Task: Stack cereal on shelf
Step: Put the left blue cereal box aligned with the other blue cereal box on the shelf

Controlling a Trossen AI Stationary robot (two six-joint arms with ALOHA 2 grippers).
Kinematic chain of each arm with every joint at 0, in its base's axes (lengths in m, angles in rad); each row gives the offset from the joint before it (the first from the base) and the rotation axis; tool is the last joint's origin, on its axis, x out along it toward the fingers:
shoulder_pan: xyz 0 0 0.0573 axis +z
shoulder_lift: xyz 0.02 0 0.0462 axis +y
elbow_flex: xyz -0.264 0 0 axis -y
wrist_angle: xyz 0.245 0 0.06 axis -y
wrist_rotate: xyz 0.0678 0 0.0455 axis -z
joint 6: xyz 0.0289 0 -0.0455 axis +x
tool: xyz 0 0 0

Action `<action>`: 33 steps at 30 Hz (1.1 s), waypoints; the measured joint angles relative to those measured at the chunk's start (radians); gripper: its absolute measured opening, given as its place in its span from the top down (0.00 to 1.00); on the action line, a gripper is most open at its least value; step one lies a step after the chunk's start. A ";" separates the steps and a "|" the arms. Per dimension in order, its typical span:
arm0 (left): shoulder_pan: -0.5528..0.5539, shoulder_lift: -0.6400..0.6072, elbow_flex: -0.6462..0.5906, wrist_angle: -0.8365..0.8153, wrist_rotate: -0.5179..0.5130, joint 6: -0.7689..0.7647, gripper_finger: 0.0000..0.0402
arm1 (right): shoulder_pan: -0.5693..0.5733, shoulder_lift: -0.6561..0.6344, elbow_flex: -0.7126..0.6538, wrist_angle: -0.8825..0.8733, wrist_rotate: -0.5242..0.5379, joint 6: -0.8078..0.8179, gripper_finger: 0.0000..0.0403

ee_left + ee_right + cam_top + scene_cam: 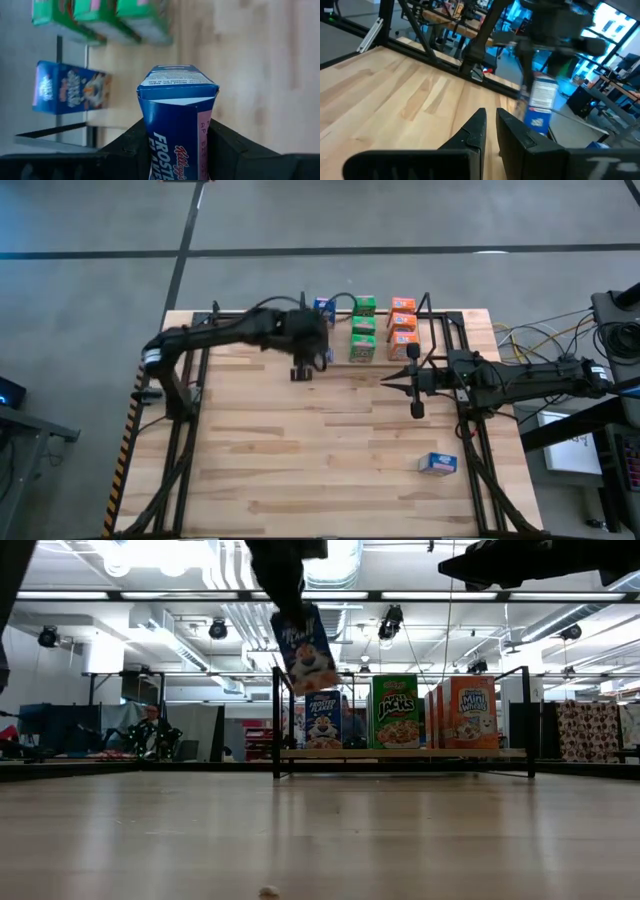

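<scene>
The left gripper pinches a blue cereal box in the air just before the shelf. Best lowered upright beside the shelved blue box. The right gripper waits pressed together above the desk.

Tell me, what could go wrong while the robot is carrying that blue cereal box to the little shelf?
The blue box hangs tilted in the left gripper, pinched only at one end, so it might slip or land crooked. It could also bump the blue box already on the shelf and tip it over. Another blue box lies on the table, far from the shelf, and could get forgotten.
</scene>
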 joint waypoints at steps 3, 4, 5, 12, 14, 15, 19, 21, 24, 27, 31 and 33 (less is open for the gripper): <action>0.062 0.067 0.075 -0.068 0.013 0.059 0.69 | 0.000 0.001 0.000 -0.005 0.000 0.000 0.92; 0.081 0.086 0.098 -0.078 0.030 0.066 0.69 | 0.000 0.001 0.000 -0.005 0.000 0.000 0.92; 0.096 0.105 0.120 -0.084 0.053 0.072 0.69 | 0.000 0.001 0.000 -0.005 0.000 -0.001 0.92; 0.146 0.228 0.257 -0.123 0.160 0.110 0.69 | 0.000 0.001 0.000 -0.007 0.000 -0.003 0.92; 0.151 0.262 0.290 -0.150 0.160 0.130 0.69 | 0.000 0.001 0.000 -0.010 0.000 -0.003 0.92; 0.153 0.276 0.304 -0.157 0.160 0.138 0.69 | 0.000 0.001 0.000 -0.011 0.000 -0.003 0.92; 0.164 0.326 0.338 -0.169 0.160 0.167 0.69 | 0.000 0.001 0.000 -0.011 0.000 -0.003 0.92; 0.173 0.343 0.350 -0.169 0.159 0.175 0.69 | 0.000 0.001 0.000 -0.011 0.000 -0.003 0.92; 0.186 0.363 0.363 -0.155 0.159 0.174 0.69 | 0.000 0.001 0.000 -0.011 0.000 -0.003 0.92; 0.196 0.382 0.367 -0.139 0.155 0.175 0.69 | 0.000 0.001 0.000 -0.011 0.001 -0.003 0.92; 0.210 0.397 0.369 -0.132 0.138 0.175 0.67 | 0.000 0.001 0.000 -0.011 0.001 -0.003 0.92; 0.217 0.402 0.369 -0.124 0.103 0.176 0.65 | 0.000 0.001 0.000 -0.011 0.001 -0.003 0.92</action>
